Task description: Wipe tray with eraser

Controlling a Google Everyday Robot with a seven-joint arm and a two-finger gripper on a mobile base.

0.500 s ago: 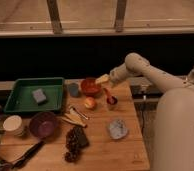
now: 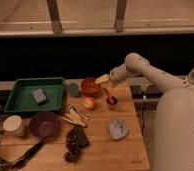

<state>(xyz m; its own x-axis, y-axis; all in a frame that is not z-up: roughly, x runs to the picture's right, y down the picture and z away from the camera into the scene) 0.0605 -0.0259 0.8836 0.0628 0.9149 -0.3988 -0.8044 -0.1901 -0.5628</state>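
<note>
The green tray (image 2: 23, 103) lies at the table's back left and holds a grey-blue block (image 2: 39, 96). The eraser (image 2: 81, 136), a small near-black block, lies near the table's front middle, touching a brown knobbly cluster (image 2: 70, 145). My gripper (image 2: 102, 79) is at the back of the table, just above the right rim of an orange bowl (image 2: 90, 87). It is far from the eraser and to the right of the tray. The white arm reaches in from the right.
A second grey-blue block (image 2: 73, 90) sits between tray and orange bowl. An apple (image 2: 90, 103), a small dark cup with a red spoon (image 2: 110, 99), utensils (image 2: 74, 118), a purple bowl (image 2: 44, 124), a white cup (image 2: 12, 125) and a crumpled grey object (image 2: 118, 129) are spread over the table.
</note>
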